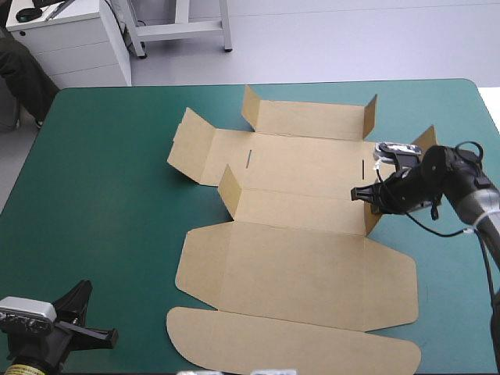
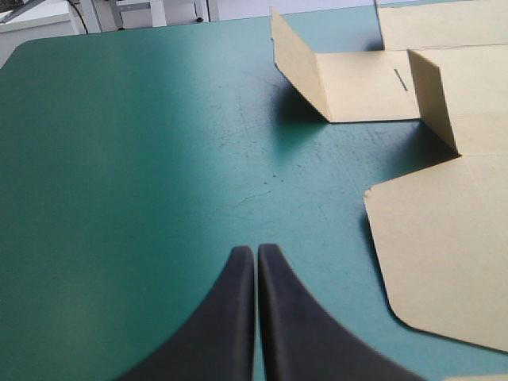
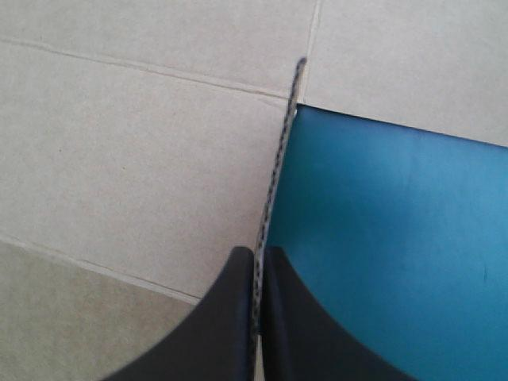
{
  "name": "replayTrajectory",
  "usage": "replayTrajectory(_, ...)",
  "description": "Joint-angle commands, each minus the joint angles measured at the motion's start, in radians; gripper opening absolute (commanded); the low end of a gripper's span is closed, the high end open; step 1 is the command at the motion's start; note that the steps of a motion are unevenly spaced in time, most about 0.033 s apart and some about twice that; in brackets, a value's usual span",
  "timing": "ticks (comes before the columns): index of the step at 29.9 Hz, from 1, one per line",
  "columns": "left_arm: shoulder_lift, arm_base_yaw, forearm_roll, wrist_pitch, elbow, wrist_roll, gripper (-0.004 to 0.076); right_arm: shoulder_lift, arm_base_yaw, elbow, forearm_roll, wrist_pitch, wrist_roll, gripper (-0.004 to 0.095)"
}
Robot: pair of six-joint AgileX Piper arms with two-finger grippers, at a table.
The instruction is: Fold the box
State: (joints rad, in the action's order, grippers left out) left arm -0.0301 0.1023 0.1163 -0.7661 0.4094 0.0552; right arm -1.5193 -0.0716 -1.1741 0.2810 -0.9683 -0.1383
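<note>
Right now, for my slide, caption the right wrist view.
Right gripper shut on the box, holding one flap upright.

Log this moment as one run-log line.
box: mostly flat, several flaps raised | right gripper: shut on the box, pinching a raised right-side flap | left gripper: shut, over teal-green cover, apart from box
</note>
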Motion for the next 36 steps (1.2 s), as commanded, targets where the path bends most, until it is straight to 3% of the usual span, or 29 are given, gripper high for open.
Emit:
replayTrajectory(1,-0.017,0.005,0.008,0.075,0.027,-0.002,-0.0009,-0.073,-0.009,-0.18,0.06,-0.106,-0.232,-0.0018)
replayTrajectory(8,-0.017,0.005,0.008,0.075,0.027,-0.002,-0.0009,-0.251,-0.093,-0.452,0.055,-0.244,-0.368,-0.0018)
replayTrajectory(12,-0.017,0.005,0.008,0.075,0.027,-0.002,-0.0009,-0.331,-0.175,-0.579,0.054,-0.265,-0.475,-0.0019)
replayTrajectory(17,-0.017,0.005,0.008,0.075,0.027,-0.002,-0.0009,-0.411,-0.292,-0.71,-0.051,-0.261,-0.578,-0.0019)
replayTrajectory(20,-0.017,0.005,0.008,0.075,0.027,-0.002,-0.0009,-0.447,-0.356,-0.758,-0.071,-0.247,-0.674,-0.0019)
replayTrajectory(27,-0.017,0.005,0.008,0.075,0.027,-0.002,-0.0009,-0.474,-0.476,-0.765,-0.074,-0.071,-0.965,-0.002)
replayTrajectory(32,-0.017,0.005,0.008,0.075,0.027,-0.002,-0.0009,-0.485,-0.501,-0.765,-0.075,-0.007,-1.134,-0.002)
replayTrajectory(36,-0.017,0.005,0.008,0.075,0.027,-0.002,-0.0009,-0.496,-0.501,-0.763,-0.077,-0.005,-1.174,-0.002)
